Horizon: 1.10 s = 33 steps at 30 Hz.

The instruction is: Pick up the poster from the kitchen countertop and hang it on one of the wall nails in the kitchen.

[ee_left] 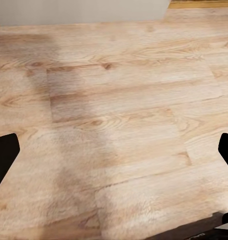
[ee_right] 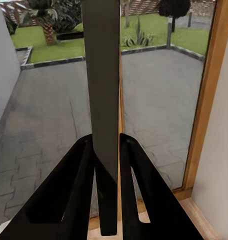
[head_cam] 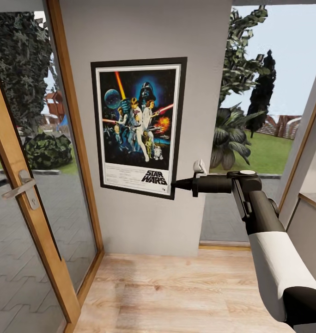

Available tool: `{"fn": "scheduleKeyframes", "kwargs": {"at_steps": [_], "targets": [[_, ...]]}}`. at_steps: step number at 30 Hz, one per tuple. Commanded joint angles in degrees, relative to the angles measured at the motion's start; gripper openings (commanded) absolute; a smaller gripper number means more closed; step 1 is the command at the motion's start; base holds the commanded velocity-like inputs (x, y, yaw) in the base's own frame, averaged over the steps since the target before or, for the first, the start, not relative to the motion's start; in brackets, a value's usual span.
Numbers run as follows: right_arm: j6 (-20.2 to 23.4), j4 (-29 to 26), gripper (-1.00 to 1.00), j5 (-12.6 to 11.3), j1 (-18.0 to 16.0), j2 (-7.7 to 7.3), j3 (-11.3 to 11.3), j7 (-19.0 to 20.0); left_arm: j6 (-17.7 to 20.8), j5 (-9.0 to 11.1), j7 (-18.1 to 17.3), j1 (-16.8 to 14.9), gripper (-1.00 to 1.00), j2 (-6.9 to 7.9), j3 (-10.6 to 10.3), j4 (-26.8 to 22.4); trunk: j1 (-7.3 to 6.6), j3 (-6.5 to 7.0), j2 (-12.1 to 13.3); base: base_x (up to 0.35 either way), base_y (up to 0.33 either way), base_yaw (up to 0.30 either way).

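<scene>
Right wrist view: both fingers [ee_right: 76,190] clamped on the poster's [ee_right: 101,85] dark edge, seen edge-on. Head view: right gripper [head_cam: 174,184] pinches poster [head_cam: 138,127] at its 4 o'clock corner; poster upright, held in air in front of grey wall [head_cam: 144,27] btwn glass door [head_cam: 33,194] & window. Left wrist view: left fingers [ee_left: 4,157] spread wide over wood floor [ee_left: 114,130], holding nothing.

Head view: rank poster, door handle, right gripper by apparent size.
1. The poster, by far the largest, held out in front of the wall.
2. The right gripper, clearly larger than the door handle.
3. The door handle, the smallest.
</scene>
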Motion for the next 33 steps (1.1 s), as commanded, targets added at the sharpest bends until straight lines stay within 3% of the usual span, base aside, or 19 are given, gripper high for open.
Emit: {"fn": "scheduleKeyframes", "kwargs": {"at_steps": [1, 22, 33], "targets": [[0.68, -0.03, -1.0, 0.35, -0.02, 0.03, -0.04, 0.46, -0.06, -0.05, -0.33, 0.02, 1.0, -0.03, 0.2, -0.04, 0.02, -0.01, -0.03, 0.051, 0.0, 0.0], [0.68, -0.01, -1.0, 0.33, -0.02, 0.01, -0.08, 0.46, -0.24, 0.0, -0.32, 0.02, 1.0, -0.03, 0.21, -0.04, 0.02, -0.01, -0.03, 0.218, 0.141, 0.0], [0.64, -0.06, -1.0, 0.29, -0.02, 0.01, -0.07, 0.46, -0.16, -0.02, -0.32, 0.02, 1.0, -0.03, 0.21, -0.04, 0.02, -0.01, -0.03, 0.188, 0.033, 0.0]]}}
